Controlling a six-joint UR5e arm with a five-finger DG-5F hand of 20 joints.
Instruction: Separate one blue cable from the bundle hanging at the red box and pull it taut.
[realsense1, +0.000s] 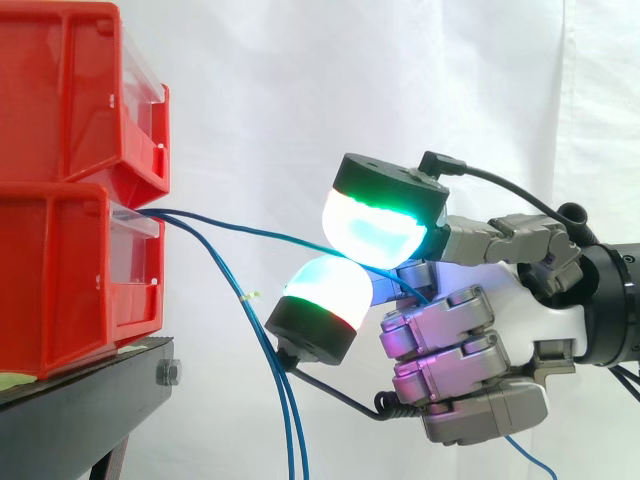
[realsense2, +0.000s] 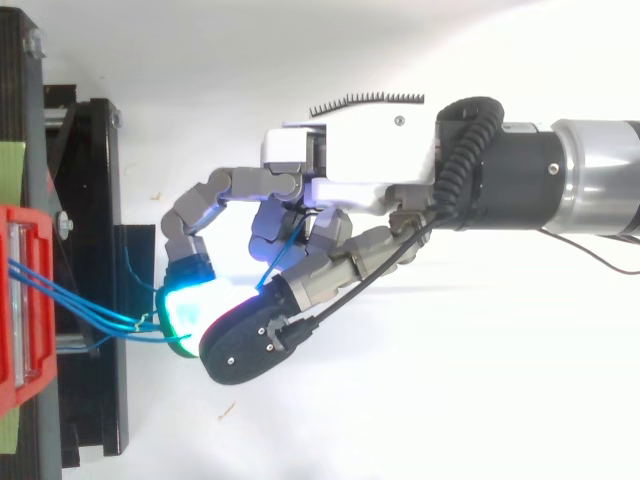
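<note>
Blue cable (realsense1: 250, 232) is recorded pinched between two glowing pads (realsense1: 372, 225) of the hand (realsense1: 450, 340), running nearly straight and almost level from the pinch to the red box (realsense1: 70, 270) beyond the fingertips, with the other strands (realsense1: 285, 400) hanging below.

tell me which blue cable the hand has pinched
The upper cable, running almost level from the red box to the hand, pinched between its pads. The other cables droop downward.

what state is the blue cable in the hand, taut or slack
Nearly taut: the pinched blue cable runs almost straight from the red box to the hand, while the other cables hang down.
</note>
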